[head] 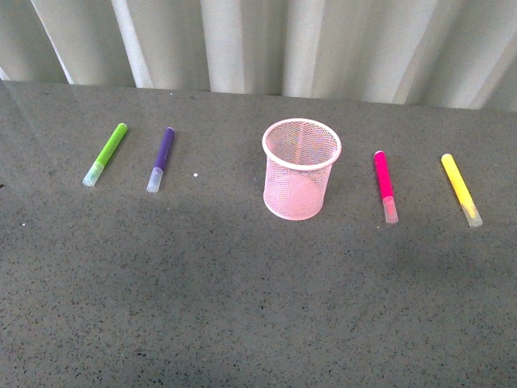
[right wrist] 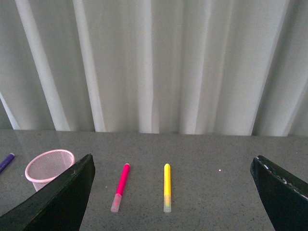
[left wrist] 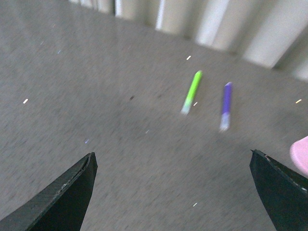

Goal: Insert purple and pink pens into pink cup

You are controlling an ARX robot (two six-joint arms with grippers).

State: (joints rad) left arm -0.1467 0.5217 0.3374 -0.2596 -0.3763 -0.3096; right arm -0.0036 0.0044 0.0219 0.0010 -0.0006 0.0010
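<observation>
The pink cup [head: 300,168] stands upright mid-table, a round wire-mesh cup with nothing in it. The purple pen [head: 161,158] lies to its left and the pink pen [head: 385,186] to its right, both flat with pale caps toward me. Neither arm shows in the front view. My left gripper [left wrist: 173,192] is open above bare table, with the purple pen [left wrist: 225,105] well ahead of it and the cup's edge [left wrist: 301,154] at the side. My right gripper [right wrist: 173,192] is open, with the pink pen [right wrist: 121,186] ahead between its fingers and the cup [right wrist: 47,166] off to one side.
A lime-green marker [head: 106,153] lies left of the purple pen, and a yellow marker [head: 460,188] lies right of the pink pen. The grey speckled table [head: 242,307] ends at a white curtain [head: 283,40] at the back.
</observation>
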